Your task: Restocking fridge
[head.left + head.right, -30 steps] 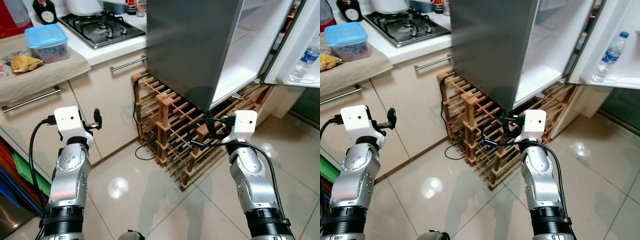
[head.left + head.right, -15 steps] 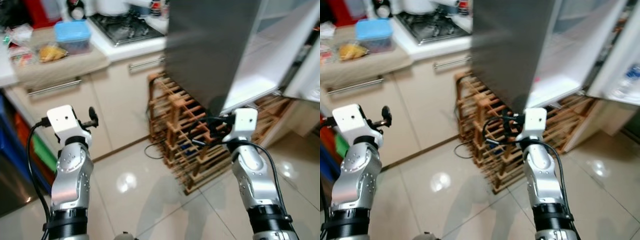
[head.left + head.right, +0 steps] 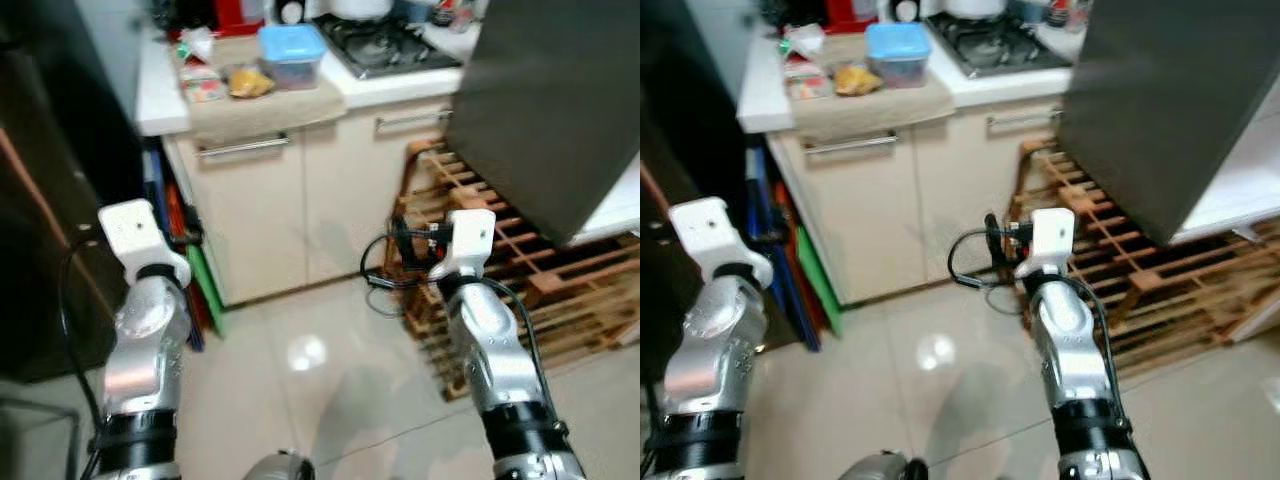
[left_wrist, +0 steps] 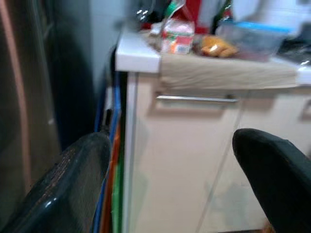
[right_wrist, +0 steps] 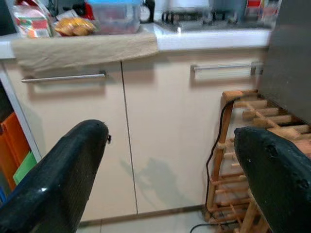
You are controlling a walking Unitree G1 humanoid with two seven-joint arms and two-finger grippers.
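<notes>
The fridge's grey side (image 3: pixel 560 110) stands at the right edge of the head views. On the counter, on a beige cloth (image 3: pixel 265 100), sit a blue-lidded container (image 3: pixel 292 55), a yellow snack packet (image 3: pixel 245 82) and a red and green carton (image 4: pixel 179 36). My left gripper (image 4: pixel 170 184) is open and empty, held at counter height and facing the cabinet corner below the carton. My right gripper (image 5: pixel 170 179) is open and empty too, raised before the cabinet doors beside the wine rack.
A wooden wine rack (image 3: pixel 520 290) stands under the fridge side, with a black cable (image 3: pixel 385 290) trailing to the floor. Cabinet doors carry bar handles (image 3: pixel 245 148). Coloured flat items (image 3: pixel 190 270) fill the gap left of the cabinet. Dark furniture (image 3: pixel 50 200) stands at the left. Glossy tiles (image 3: pixel 320 380) lie ahead.
The view has swung left: most of the open fridge interior and its door shelf with the bottle have left the picture, and the counter now sits in the middle. Both arms keep their raised pose.
</notes>
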